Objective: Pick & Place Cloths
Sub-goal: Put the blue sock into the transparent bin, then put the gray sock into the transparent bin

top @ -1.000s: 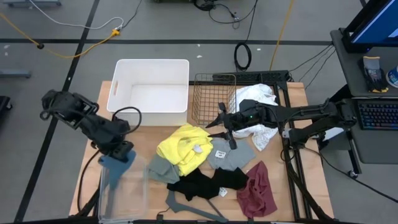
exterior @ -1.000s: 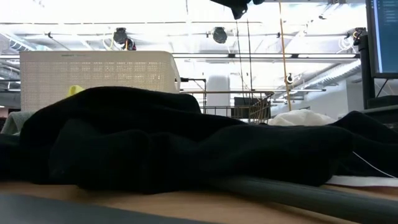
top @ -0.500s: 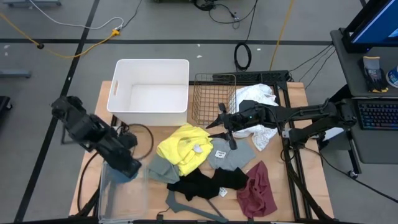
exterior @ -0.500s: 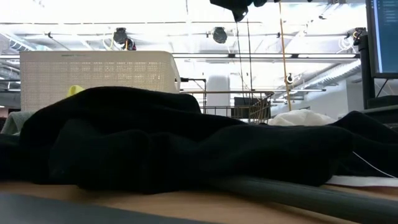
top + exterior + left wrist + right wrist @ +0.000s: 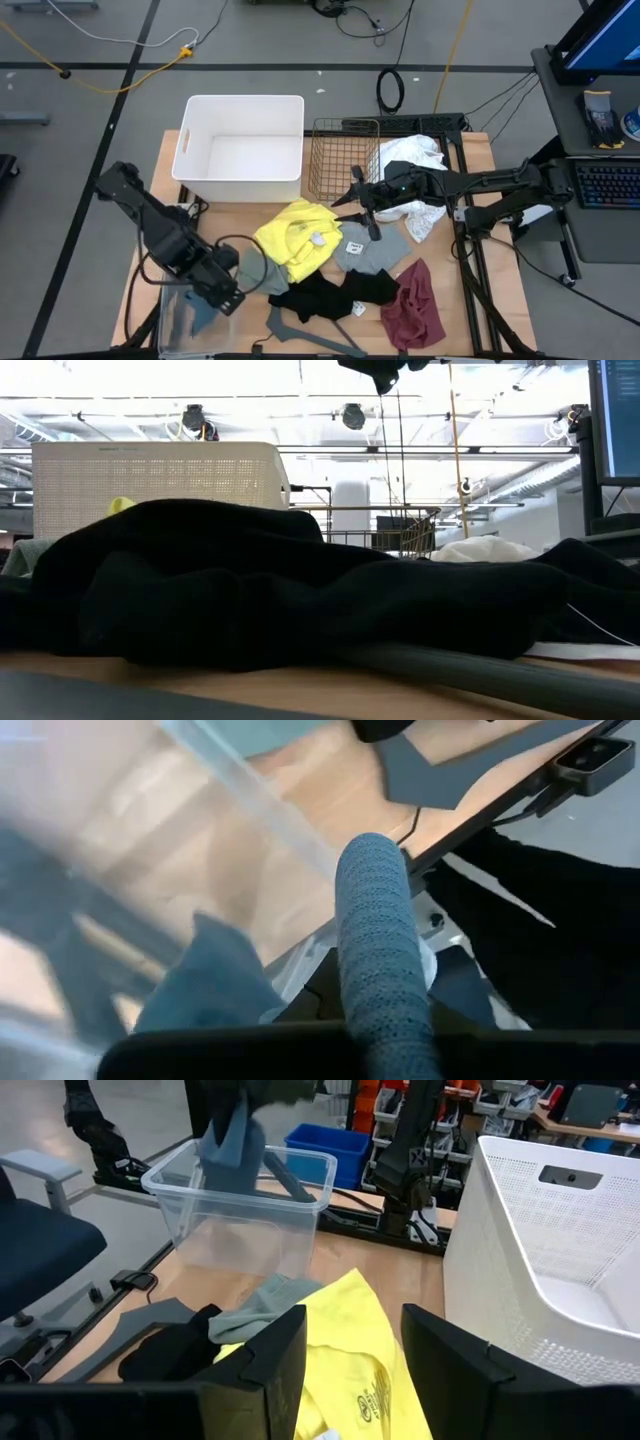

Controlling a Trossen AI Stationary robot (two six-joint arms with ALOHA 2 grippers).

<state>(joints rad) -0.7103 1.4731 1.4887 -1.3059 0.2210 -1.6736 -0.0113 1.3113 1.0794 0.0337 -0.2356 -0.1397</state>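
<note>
My left gripper (image 5: 218, 290) hovers over the clear plastic bin (image 5: 195, 310) at the table's near left, shut on the grey-blue cloth (image 5: 200, 312). The right wrist view shows that cloth (image 5: 235, 1135) hanging at the clear bin's mouth (image 5: 240, 1175). My right gripper (image 5: 358, 203) is open above the table's middle, beside the yellow cloth (image 5: 295, 238). The sage green cloth (image 5: 258, 272), black cloth (image 5: 335, 292) and maroon cloth (image 5: 412, 305) lie crumpled on the table. The white cloth (image 5: 412, 180) lies under my right arm. My left gripper pinches a bunched part of the grey-blue cloth (image 5: 375, 950), coming from above with the fingers pointing down. The fingers' own ends are hidden by the cloth and the wrist. The cloth hangs slack below them, its lower end (image 5: 232, 1165) at the clear bin's rim.
A white tub (image 5: 240, 145) and a wire basket (image 5: 345, 155) stand at the far side. A light grey garment with a tag (image 5: 368, 250) lies by the yellow cloth, and a thin grey hanger (image 5: 310, 335) at the near edge. The black cloth (image 5: 300, 590) fills the low view.
My left gripper has travelled toward the near edge and a little to the right, carrying the grey-blue cloth from the clear bin's far end to above its middle. The cloth has stayed hanging below it.
</note>
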